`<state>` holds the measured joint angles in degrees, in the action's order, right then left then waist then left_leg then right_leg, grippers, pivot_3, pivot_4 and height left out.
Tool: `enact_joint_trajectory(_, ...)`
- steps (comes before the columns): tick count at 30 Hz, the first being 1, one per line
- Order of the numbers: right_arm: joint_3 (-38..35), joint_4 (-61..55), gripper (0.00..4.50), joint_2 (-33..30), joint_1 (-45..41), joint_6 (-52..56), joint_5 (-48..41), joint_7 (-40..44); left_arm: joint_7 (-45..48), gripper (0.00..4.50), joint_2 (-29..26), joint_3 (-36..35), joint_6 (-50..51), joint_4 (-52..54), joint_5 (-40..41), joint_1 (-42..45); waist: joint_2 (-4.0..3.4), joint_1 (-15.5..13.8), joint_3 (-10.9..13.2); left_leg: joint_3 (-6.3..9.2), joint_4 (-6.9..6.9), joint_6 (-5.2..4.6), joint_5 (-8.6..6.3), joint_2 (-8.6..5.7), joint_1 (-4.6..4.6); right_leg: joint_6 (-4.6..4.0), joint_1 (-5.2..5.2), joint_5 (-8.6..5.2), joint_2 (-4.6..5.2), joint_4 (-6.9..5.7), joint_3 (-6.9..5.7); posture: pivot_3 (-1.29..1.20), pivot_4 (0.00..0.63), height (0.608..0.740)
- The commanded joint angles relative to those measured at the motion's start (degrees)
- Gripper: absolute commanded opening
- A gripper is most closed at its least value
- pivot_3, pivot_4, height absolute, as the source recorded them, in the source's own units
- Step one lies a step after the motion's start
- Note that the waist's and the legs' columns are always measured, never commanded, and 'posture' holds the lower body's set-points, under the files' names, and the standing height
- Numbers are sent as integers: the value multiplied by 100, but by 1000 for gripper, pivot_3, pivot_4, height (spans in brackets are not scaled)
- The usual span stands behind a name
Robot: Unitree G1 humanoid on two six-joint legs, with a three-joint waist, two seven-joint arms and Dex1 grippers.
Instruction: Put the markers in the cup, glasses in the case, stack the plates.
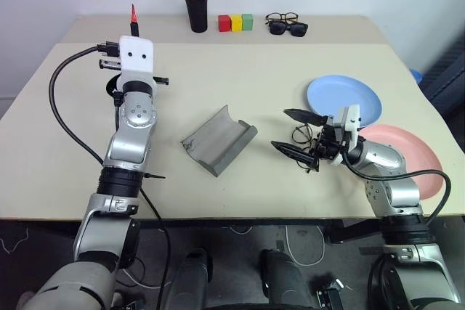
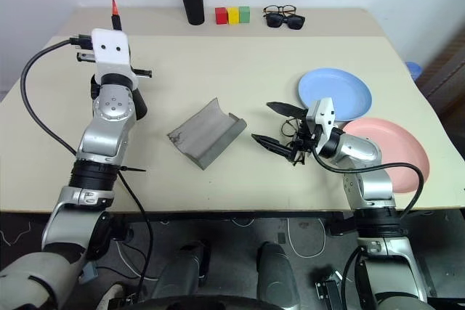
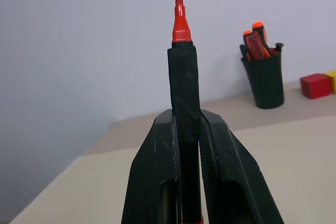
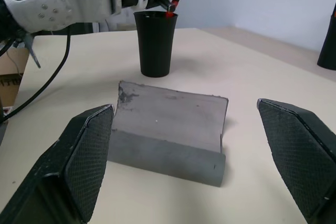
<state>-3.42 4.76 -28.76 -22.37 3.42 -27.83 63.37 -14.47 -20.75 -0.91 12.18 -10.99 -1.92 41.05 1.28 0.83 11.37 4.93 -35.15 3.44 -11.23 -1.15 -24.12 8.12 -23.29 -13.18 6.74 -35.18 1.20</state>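
The left end effector (image 3: 190, 145) is clamped on the red marker (image 3: 180, 17), above the cup (image 4: 154, 43). Lower it straight inside the cup's rim before letting go. The right end effector (image 1: 296, 136) stands wide apart, far right of the cup.

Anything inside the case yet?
No. The case lies open, its trough bare. The glasses rest on the table beside the open right gripper. Its underside is hidden.

A: Lighting?
B: Bright, even, diffuse from overhead. Soft short shadows on the table (image 1: 290, 70), no glare.
A: Focus?
B: Head views sharp. Right wrist view: fingers (image 4: 84, 156) slightly soft up close.
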Motion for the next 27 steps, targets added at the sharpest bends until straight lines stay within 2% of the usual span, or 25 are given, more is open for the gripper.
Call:
enact_joint_trajectory(1,-161,-276,4500,-97,26,60,-110,-34,129,29,-76,-260,241,704,-112,-204,0,-6,0,0,-1,0,0,0,0,0,0,0,0,0,0,0,150,740)
enact_joint_trajectory(6,-178,-338,4500,-56,41,155,-264,43,212,29,-26,-382,544,1083,-208,-475,0,-9,0,1,-3,2,1,0,3,-1,3,1,0,-4,0,0,150,740)
enact_joint_trajectory(12,-159,-305,4500,21,-9,131,-453,208,233,29,59,-426,580,1023,-304,-484,0,-11,0,2,-7,2,2,0,3,-1,7,1,0,-4,0,0,150,740)
enact_joint_trajectory(14,-146,-216,4500,49,-49,44,-407,238,228,964,88,-432,546,931,-326,-441,0,-11,0,2,-6,2,2,0,4,-1,7,1,0,-4,0,0,150,740)
enact_joint_trajectory(15,-149,-184,4500,57,-53,14,-395,249,225,1262,97,-418,486,903,-353,-438,0,-10,0,2,-6,2,2,0,4,-1,7,1,0,-4,0,0,150,740)
enact_joint_trajectory(20,-176,-87,4500,66,-57,-87,-363,279,342,3619,186,-407,340,1020,-322,-482,0,-9,0,2,-6,2,2,0,5,-1,6,1,-1,-4,0,0,150,740)
enact_joint_trajectory(27,-300,16,4500,-5,4,-174,-347,199,977,3619,482,-446,688,1998,284,-296,0,-19,0,2,-6,2,2,0,4,-1,7,1,-1,-4,0,0,150,740)
